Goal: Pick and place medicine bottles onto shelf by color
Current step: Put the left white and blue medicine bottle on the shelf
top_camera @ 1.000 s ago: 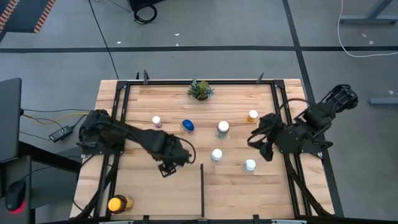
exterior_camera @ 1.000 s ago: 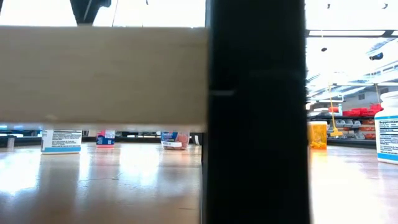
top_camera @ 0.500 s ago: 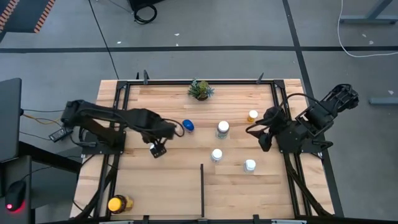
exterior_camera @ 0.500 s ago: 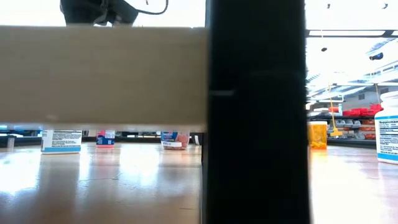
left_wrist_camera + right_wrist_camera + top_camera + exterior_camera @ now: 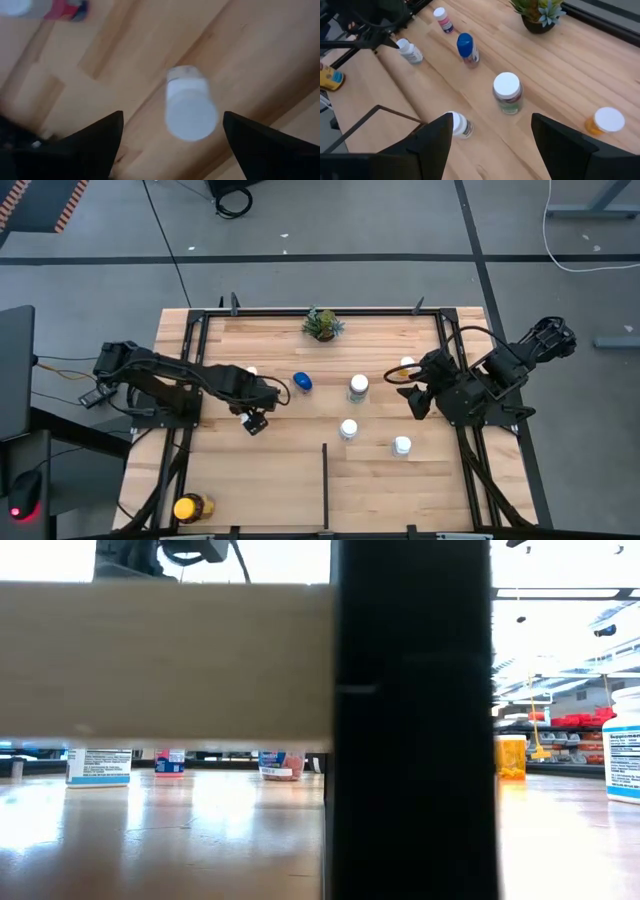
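Hovering wide over a white-capped bottle, left claw; blue bottle nearby.

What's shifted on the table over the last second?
The left gripper swung back from mid-table toward the left rail, jaws open over a white-capped bottle, holding nothing. The right gripper edged inward toward the orange bottle. The other bottles and the plant stayed put.
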### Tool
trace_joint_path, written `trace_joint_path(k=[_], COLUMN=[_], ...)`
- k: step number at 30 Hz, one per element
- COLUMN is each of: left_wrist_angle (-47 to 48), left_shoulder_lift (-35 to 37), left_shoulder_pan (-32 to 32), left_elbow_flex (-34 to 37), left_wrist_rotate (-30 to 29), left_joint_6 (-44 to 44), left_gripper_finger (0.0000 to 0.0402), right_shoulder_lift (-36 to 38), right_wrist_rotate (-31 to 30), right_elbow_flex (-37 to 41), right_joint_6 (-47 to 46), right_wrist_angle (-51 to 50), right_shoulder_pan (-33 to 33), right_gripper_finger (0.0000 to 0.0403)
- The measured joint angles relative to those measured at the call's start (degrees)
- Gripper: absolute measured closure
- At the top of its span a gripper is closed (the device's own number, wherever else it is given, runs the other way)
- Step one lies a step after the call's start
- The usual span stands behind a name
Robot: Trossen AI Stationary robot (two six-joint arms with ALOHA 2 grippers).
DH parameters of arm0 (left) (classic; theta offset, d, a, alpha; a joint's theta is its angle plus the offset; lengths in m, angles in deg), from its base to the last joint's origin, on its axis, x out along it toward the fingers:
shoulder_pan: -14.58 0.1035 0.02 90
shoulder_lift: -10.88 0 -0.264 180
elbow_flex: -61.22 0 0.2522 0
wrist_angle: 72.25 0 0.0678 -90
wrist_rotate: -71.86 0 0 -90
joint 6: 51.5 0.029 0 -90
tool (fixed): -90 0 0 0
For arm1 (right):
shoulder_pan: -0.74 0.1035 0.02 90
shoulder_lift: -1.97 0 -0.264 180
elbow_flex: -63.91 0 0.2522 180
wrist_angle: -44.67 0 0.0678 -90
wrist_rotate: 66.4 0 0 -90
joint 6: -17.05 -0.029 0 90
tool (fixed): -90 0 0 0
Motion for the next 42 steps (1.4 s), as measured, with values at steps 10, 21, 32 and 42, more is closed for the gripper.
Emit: trace_joint_path(k=[10, 21, 32, 42], left_wrist_angle=[-1.9, -0.9, -3.0, -6.7], left_shoulder_lift=[-0.5, -3.5, -4.0, -4.1], left_shoulder_pan=[0.0, 0.0, -0.3, -0.6], left_elbow_flex=[0.0, 0.2, 3.8, 3.8], left_wrist_rotate=[0.6, 0.5, 4.1, 4.2], left_joint_6=[-2.0, -2.4, -3.0, -4.9], left_gripper_finger=[0.0053, 0.0053, 0.0054, 0.007], right_shoulder_lift=[0.0, 0.0, 0.0, 0.0], right_wrist_rotate=[3.2, 3.2, 3.4, 3.3], right_elbow_flex=[0.0, 0.0, 0.0, 0.0], right_joint_6=[-0.6, -0.4, -0.5, -0.4], right_wrist_angle=[0.0, -0.2, -0.6, -0.6], right_shoulder_pan=[0.0, 0.0, 0.0, 0.0], right_gripper_finger=[0.0126, 0.0126, 0.0126, 0.0126])
